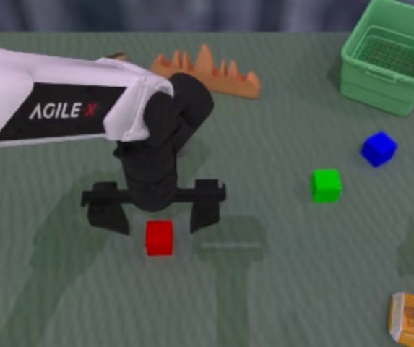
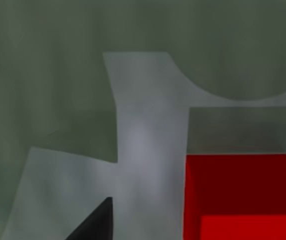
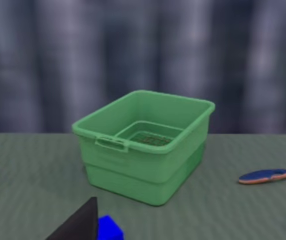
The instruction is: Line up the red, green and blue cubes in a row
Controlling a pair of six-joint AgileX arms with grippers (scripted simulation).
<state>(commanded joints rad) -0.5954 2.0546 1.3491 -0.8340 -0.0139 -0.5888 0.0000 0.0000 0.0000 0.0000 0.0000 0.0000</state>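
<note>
**Red cube first: centre the open gripper before closing**

Red is the colour to watch at lower centre-left of the top view, where the red cube [image 1: 159,238] sits on the bench [image 1: 62,289]. The left gripper [image 1: 157,217] hangs over it with its two dark fingers spread wide, one to either side of the cube and apart from it; nothing is held. In the left wrist view the cube fills the lower right corner and one fingertip [image 2: 95,225] shows at the bottom edge, so the cube looks off-centre between the fingers. A good grasp would likely need the gripper centred over the cube, lowered until the pads flank its flat sides, then closed squarely.

Further right, the green cube [image 1: 326,185] and the blue cube [image 1: 378,148] lie near each other at centre right, well apart from the red one. The right gripper's opening cannot be told; its wrist camera faces the green basket [image 3: 143,145].
</note>
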